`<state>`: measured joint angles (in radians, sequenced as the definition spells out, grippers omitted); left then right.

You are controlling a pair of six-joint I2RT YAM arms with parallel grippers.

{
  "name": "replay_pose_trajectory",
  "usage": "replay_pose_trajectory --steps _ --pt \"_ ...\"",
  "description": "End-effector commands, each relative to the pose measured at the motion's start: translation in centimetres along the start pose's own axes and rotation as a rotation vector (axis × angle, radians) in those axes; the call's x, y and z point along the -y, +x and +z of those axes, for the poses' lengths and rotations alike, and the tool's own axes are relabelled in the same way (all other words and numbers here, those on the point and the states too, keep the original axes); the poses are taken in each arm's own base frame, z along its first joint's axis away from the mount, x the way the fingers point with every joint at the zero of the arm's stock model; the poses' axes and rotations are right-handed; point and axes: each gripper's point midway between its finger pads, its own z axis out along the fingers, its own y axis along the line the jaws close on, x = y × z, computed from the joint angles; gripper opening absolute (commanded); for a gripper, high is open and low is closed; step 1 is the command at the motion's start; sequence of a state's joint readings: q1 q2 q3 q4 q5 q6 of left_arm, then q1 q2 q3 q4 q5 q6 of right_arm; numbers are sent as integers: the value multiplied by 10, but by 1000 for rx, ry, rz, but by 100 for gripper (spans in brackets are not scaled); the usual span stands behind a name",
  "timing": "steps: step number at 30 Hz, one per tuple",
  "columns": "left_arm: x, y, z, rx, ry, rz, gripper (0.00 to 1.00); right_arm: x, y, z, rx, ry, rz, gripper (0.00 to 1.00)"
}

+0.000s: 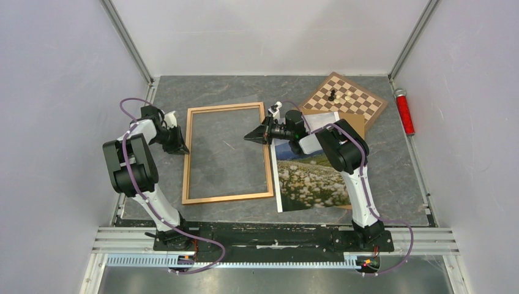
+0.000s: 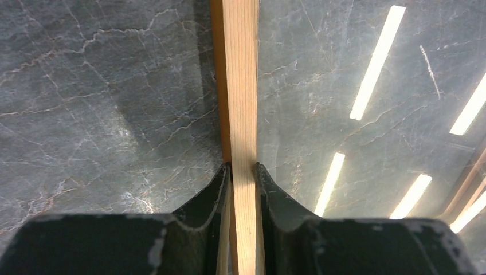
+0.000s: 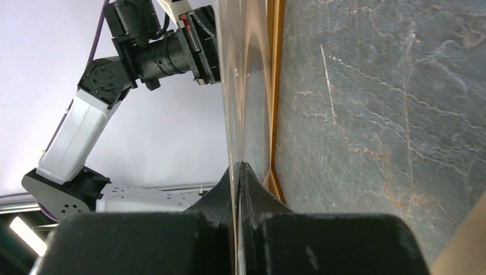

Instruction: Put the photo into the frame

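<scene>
Top external shows the photo (image 1: 312,177) lying outside, just right of the frame (image 1: 227,198) on the worktop (image 1: 392,171), while left fingers (image 2: 209,197) clamp the frame's left rail and right fingers (image 3: 255,197) are closed above the worktop near its right edge.

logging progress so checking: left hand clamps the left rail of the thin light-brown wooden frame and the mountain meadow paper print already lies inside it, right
Not quite. The top external view shows the mountain meadow paper print outside the thin light-brown wooden frame, to its right. The left hand does clamp the left rail.
</scene>
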<state>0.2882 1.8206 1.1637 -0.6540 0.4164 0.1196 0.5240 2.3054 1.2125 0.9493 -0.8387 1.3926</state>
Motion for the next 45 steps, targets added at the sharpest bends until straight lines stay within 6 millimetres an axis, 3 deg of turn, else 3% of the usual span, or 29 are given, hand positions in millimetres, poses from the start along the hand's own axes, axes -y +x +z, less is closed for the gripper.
replay_pose_trajectory --steps 1,16,23,34,45 --pt "4 -5 6 26 -5 3 10 10 7 4 -19 28 -32 0" --pt "3 1 6 15 -12 6 11 32 3 2 -16 124 0 0" --pt "3 2 8 11 -12 5 11 23 1 5 -18 85 -22 0" --pt "2 2 8 10 -19 9 11 -8 1 2 -9 -43 -24 0" --pt "1 2 9 8 -26 9 11 -15 1 3 -9 -71 -3 0"
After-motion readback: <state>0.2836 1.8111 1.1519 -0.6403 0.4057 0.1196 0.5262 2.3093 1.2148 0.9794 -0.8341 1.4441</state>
